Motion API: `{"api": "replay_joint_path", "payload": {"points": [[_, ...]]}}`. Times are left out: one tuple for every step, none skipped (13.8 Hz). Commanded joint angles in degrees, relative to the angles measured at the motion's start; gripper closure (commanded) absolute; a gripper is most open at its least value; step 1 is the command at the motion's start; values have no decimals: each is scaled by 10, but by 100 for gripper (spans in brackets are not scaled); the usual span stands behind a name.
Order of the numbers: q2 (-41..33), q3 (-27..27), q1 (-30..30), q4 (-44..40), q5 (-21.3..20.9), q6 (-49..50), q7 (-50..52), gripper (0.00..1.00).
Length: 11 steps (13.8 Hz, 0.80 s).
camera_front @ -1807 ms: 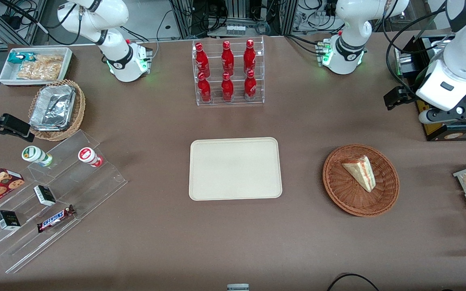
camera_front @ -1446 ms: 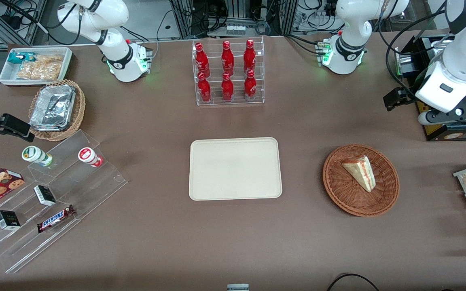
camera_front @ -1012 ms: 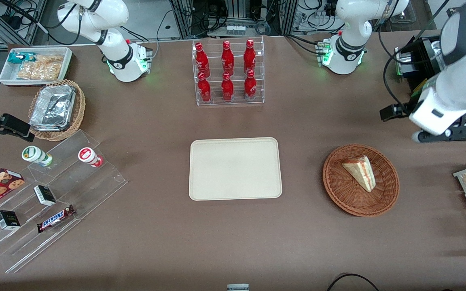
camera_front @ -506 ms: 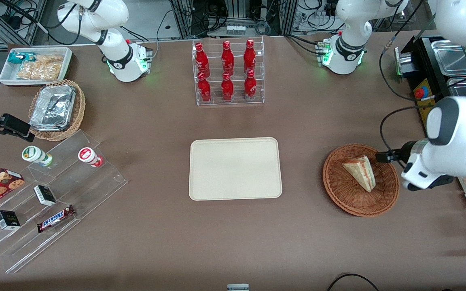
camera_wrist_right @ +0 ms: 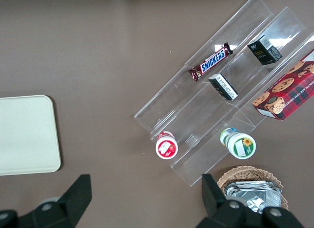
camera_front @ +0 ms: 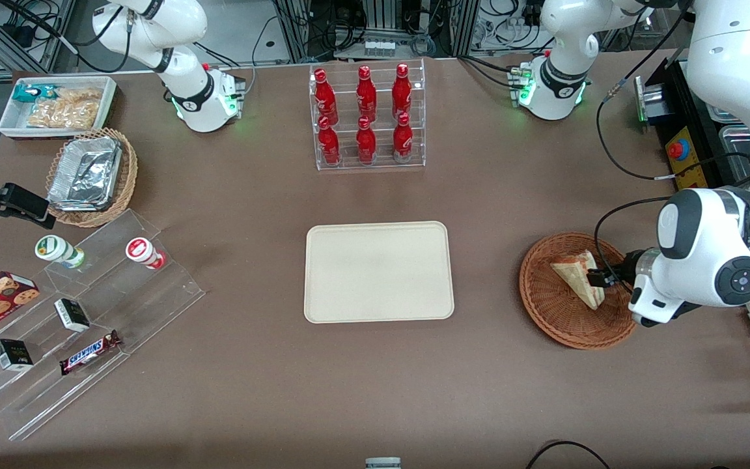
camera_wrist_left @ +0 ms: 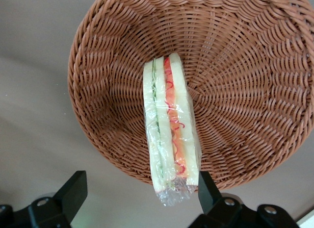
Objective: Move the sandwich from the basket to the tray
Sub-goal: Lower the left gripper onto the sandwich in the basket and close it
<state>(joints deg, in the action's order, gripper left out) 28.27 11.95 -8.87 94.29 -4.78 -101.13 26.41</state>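
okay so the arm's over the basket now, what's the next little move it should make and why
Probably lower straight down and close. The gripper hangs open above the sandwich, one finger on each side of its end, not touching it. The sandwich lies in the basket, and the tray holds nothing.

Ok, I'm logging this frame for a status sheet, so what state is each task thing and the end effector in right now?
sandwich: wrapped in clear film, lying in the basket, not gripped.
basket: upright on the table, holding the sandwich.
tray: flat on the table, nothing on it.
end effector: open, over the basket, one finger either side of the sandwich's end.
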Motion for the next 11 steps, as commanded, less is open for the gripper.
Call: {"api": "replay_joint_path", "payload": {"points": [[15, 1, 3, 5, 3, -21, 16, 0], [18, 1, 2, 14, 4, -25, 26, 0], [18, 1, 2, 25, 4, -36, 29, 0], [18, 2, 3, 40, 4, -56, 32, 0], [17, 3, 3, 51, 4, -80, 55, 0], [18, 4, 4, 60, 4, -93, 70, 0], [17, 4, 11, 72, 4, -111, 74, 0], [17, 4, 13, 83, 4, -127, 83, 0], [18, 4, 15, 96, 4, -141, 94, 0], [18, 4, 23, 111, 4, -156, 101, 0], [18, 4, 29, 119, 4, -165, 103, 0]]}}
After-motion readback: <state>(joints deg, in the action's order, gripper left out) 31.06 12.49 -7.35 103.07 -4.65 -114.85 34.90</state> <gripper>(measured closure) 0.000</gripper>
